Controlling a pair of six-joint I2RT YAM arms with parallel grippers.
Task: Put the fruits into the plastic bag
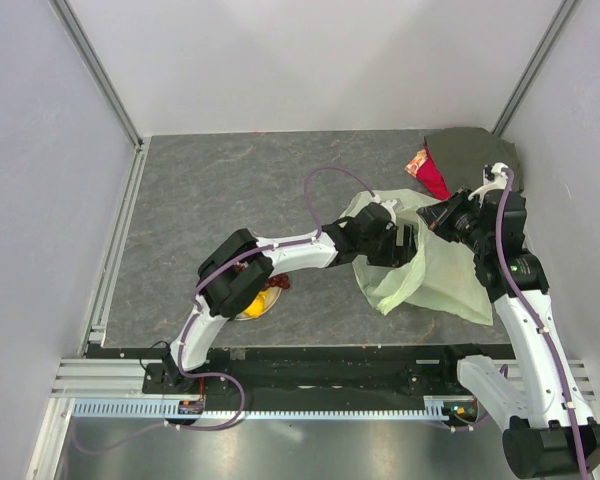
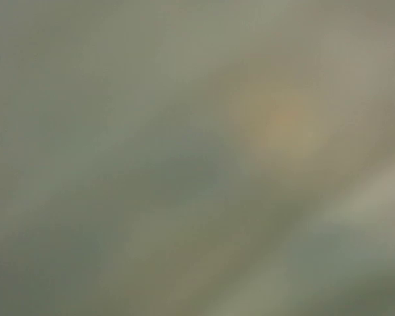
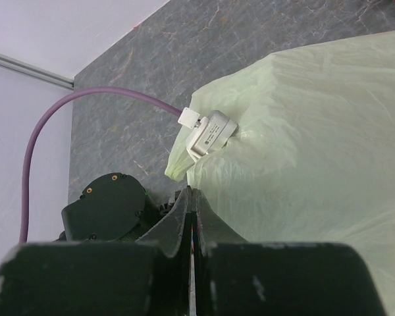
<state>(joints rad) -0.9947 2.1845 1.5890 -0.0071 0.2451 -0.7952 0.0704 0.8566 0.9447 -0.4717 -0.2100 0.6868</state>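
Observation:
The pale green plastic bag [image 1: 435, 270] lies right of centre on the table, and it fills the right side of the right wrist view [image 3: 303, 145]. My left gripper [image 1: 405, 245] is pushed into the bag's mouth and its fingers are wide open. The left wrist view is a green blur with one soft orange patch [image 2: 283, 128]. My right gripper [image 3: 190, 195] is shut on the bag's edge at the mouth, and it also shows in the top view [image 1: 442, 216]. Fruit in yellow-orange [image 1: 256, 303] and dark red [image 1: 279, 284] shows under the left arm, mostly hidden.
A dark green and red cloth [image 1: 470, 155] lies in the back right corner. A pale plate [image 1: 248, 315] sits under the left arm's elbow. The left arm's purple cable [image 3: 85, 99] loops over the table. Walls close in on three sides.

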